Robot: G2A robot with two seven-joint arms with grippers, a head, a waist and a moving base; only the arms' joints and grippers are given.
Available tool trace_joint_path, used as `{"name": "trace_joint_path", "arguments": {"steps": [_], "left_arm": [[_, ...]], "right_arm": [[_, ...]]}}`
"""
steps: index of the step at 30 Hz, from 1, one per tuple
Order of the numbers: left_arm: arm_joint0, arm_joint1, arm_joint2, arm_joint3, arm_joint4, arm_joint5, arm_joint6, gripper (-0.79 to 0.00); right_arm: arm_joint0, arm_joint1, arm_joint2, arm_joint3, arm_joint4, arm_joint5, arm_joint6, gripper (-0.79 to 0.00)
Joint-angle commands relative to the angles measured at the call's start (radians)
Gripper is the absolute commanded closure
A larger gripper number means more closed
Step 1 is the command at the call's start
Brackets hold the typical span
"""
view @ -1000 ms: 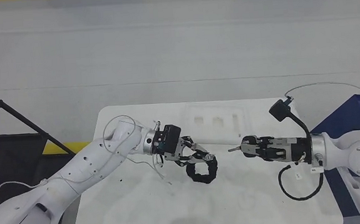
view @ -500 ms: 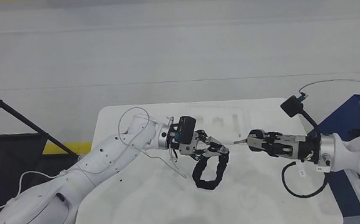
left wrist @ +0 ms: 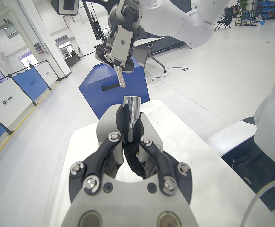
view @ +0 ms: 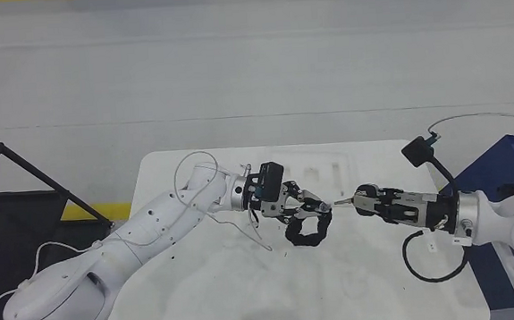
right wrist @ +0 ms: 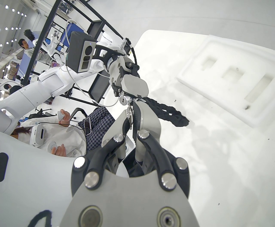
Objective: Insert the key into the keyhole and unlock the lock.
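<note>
My left gripper (view: 307,207) is shut on the lock, a chrome cylinder (left wrist: 131,111) with a black braided cable loop (view: 309,234) hanging under it. The cylinder's keyhole face (right wrist: 122,99) points at the right arm. My right gripper (view: 358,200) is shut on the silver key (left wrist: 120,77), whose blade points at the cylinder. In the left wrist view the key tip stands a short gap off the cylinder's end and slightly to one side. Both grippers hang above the table's middle, facing each other. The key's head and ring (right wrist: 129,112) sit between the right fingers.
A white foam tray (view: 311,170) with rectangular pockets lies at the back of the white table (view: 248,295). A blue box (view: 500,174) stands beside the table on the right arm's side.
The left arm has carried the lock across the table toward the key, and the cable loop swung with it. The right gripper shifted slightly, then held. The gap between key and cylinder has shrunk.
</note>
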Motion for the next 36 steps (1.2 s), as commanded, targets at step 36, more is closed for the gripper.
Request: {"name": "trace_joint_path", "arguments": {"steps": [36], "left_arm": [[0.050,-0.143,-0.020,0.135,0.087,0.173,0.001,0.000]], "right_arm": [[0.005,0.026,-0.065,-0.206,-0.368,0.407,0.014,0.000]]}}
